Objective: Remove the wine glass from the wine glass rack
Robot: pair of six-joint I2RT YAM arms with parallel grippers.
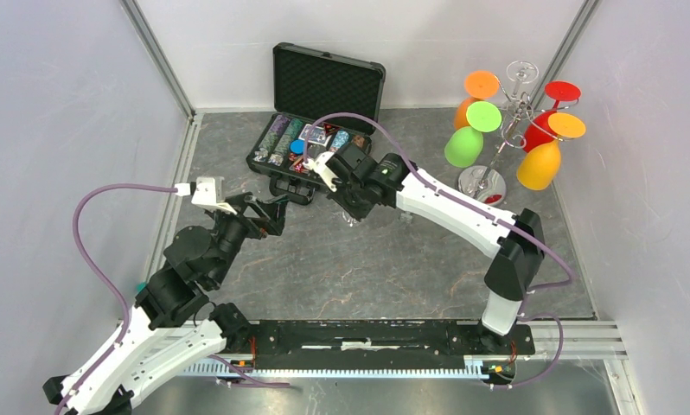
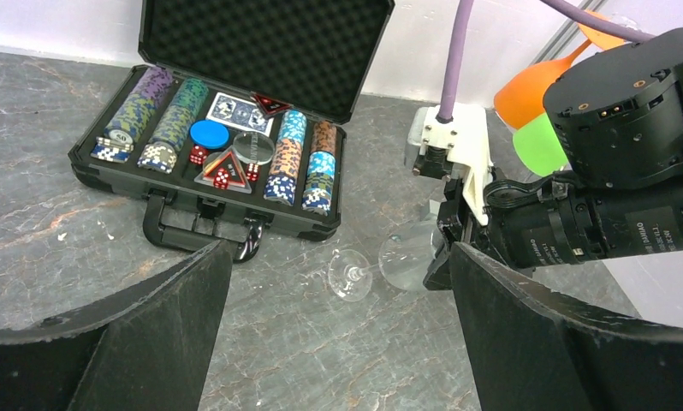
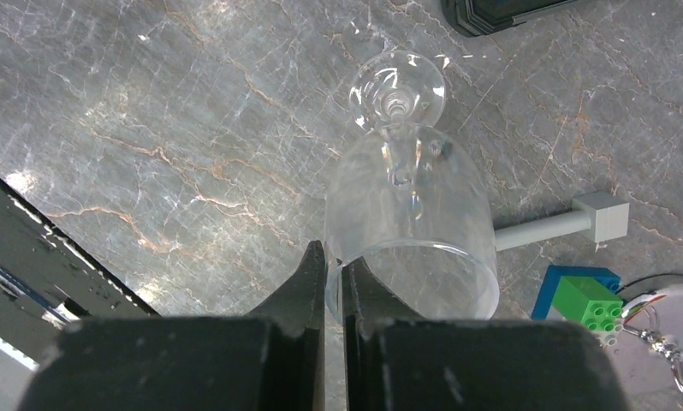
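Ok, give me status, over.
Left gripper open, empty. Right gripper shut on clear wine glass rim, glass off the wine glass rack. Poker chip case nearby, not touching.

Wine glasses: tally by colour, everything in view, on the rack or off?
Clear: 2, the hanging clear glass on the wine glass rack and the held clear glass in the right gripper
Orange: 1, the orange glass
Green: 1, the green glass
Red: 1, the red glass
Yellow-orange: 1, the yellow-orange glass
Total: 6
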